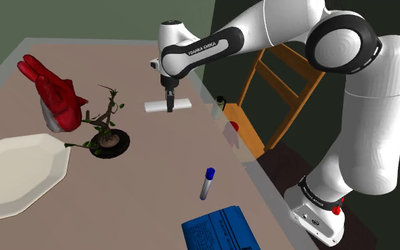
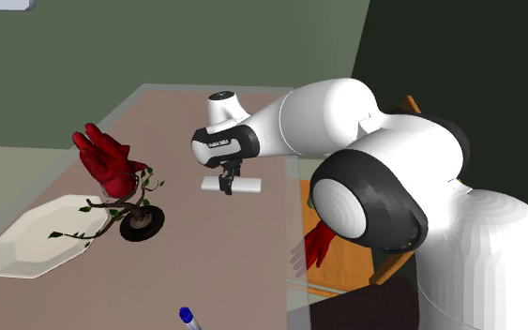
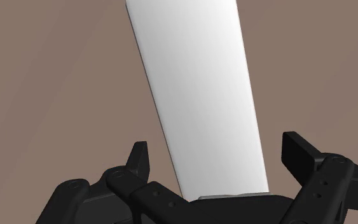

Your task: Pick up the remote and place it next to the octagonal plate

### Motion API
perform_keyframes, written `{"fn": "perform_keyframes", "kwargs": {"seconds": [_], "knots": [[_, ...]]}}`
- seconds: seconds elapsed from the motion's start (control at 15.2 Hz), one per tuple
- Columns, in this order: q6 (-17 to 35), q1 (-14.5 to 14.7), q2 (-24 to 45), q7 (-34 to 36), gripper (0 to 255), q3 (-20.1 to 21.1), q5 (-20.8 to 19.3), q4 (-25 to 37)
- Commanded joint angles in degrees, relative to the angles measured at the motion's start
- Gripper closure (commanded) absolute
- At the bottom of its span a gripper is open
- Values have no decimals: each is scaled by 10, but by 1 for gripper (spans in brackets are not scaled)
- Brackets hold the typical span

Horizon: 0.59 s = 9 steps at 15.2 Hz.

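Now: gripper (image 1: 169, 108) spread over remote (image 1: 155, 107)

Nearest, a blue book (image 1: 216, 231) and a blue-capped marker (image 1: 207, 183) are seen on the brown table (image 1: 155, 167). Further back, the white octagonal plate (image 1: 13, 174) is flanked by a potted plant (image 1: 107, 135). Farthest, the white remote is straddled, untouched, well apart from the plate.

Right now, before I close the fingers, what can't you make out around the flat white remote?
Wrist view: the flat white remote runs off the picture's edge, and its near end hides behind the black gripper.
Shoulder view: the gripper covers the remote's middle, and the white octagonal plate is cut by the left edge.
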Motion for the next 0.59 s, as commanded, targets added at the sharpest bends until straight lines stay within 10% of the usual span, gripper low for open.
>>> {"fn": "perform_keyframes", "kwargs": {"seconds": [0.0, 0.07, 0.13, 0.53], "knots": [[0, 0, 0, 0, 0, 0, 0, 0], [0, 0, 0, 0, 0, 0, 0, 0], [0, 0, 0, 0, 255, 0, 0, 0], [0, 0, 0, 0, 255, 0, 0, 0]]}}
